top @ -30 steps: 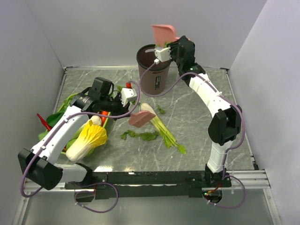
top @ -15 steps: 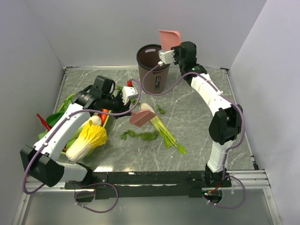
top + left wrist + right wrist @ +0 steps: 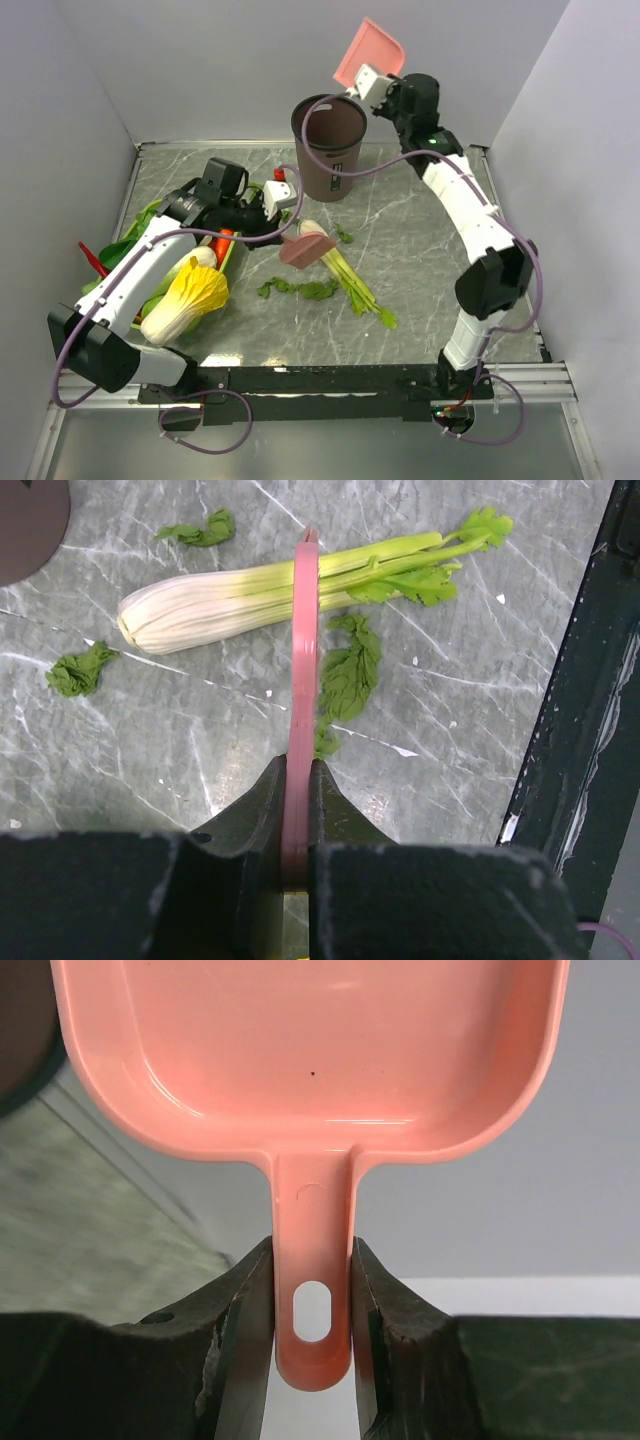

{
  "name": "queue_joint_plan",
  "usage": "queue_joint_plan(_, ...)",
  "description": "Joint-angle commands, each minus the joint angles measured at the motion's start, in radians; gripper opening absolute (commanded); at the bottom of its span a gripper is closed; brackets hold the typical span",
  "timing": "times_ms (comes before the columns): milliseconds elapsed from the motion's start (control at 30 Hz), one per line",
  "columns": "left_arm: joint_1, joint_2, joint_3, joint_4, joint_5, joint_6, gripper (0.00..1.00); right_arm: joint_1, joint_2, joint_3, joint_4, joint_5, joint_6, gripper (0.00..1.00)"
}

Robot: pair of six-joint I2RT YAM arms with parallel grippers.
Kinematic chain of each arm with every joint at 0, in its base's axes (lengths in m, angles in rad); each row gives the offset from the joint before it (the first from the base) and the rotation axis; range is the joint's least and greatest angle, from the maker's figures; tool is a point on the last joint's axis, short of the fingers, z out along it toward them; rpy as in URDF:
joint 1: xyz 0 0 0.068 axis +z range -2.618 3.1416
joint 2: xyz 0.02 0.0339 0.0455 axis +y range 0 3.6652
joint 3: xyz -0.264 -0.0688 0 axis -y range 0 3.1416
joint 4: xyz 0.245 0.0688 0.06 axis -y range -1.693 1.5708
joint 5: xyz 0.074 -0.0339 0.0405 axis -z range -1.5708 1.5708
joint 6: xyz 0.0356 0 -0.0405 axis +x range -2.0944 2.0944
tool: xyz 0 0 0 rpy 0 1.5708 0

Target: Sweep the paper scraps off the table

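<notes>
Several dark-green paper scraps lie on the marble table (image 3: pixel 420 260): a cluster (image 3: pixel 300 289) near the front and one bit (image 3: pixel 343 236) by the stalk. In the left wrist view they show under the tool (image 3: pixel 347 675), at the left (image 3: pixel 80 670) and at the top (image 3: pixel 200 530). My left gripper (image 3: pixel 283 238) (image 3: pixel 298 768) is shut on a flat pink scraper (image 3: pixel 305 249) (image 3: pixel 302 650), held well above the table. My right gripper (image 3: pixel 378 86) (image 3: pixel 312 1250) is shut on the handle of the pink dustpan (image 3: pixel 368 50) (image 3: pixel 310 1050). The dustpan is raised high above the bin and its tray looks empty.
A brown bin (image 3: pixel 330 145) stands at the back of the table under the dustpan. A white-and-green stalk (image 3: pixel 345 270) (image 3: pixel 280 590) lies mid-table. A yellow-green cabbage (image 3: pixel 188 297) and other vegetables sit at the left. Grey walls enclose three sides.
My right arm has turned the dustpan and shifted it a little. My left gripper and scraper have barely moved.
</notes>
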Motion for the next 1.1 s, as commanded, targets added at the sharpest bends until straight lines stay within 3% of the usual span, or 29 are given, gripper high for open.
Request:
queue_joint_plan(0,-0.001,0.021,0.067,0.037,0.048,-0.011,0.01,-0.04,-0.216,0.026,-0.113,-0.135,0.479,0.0)
queue_joint_plan(133,-0.003,0.037,0.092,0.033,0.068,-0.012,0.01,-0.121,-0.453,-0.309,0.011,-0.347,0.717,0.0)
queue_joint_plan(233,-0.009,0.044,0.11,0.031,0.056,-0.006,0.01,-0.136,-0.609,-0.486,0.018,-0.409,0.772,0.0)
queue_joint_plan(567,-0.046,0.084,0.184,0.065,-0.05,0.005,0.01,-0.201,-0.896,-0.863,-0.24,-0.441,0.871,0.0)
queue_joint_plan(800,-0.109,0.178,0.276,0.108,-0.291,0.084,0.01,-0.219,-0.938,-1.07,-0.417,-0.469,0.847,0.0)
queue_joint_plan(900,-0.124,0.245,0.337,0.103,-0.487,0.13,0.01,-0.219,-0.959,-1.129,-0.449,-0.44,0.792,0.0)
queue_joint_plan(1067,-0.126,0.29,0.345,0.125,-0.705,0.219,0.01,-0.221,-0.941,-1.138,-0.541,-0.444,0.714,0.0)
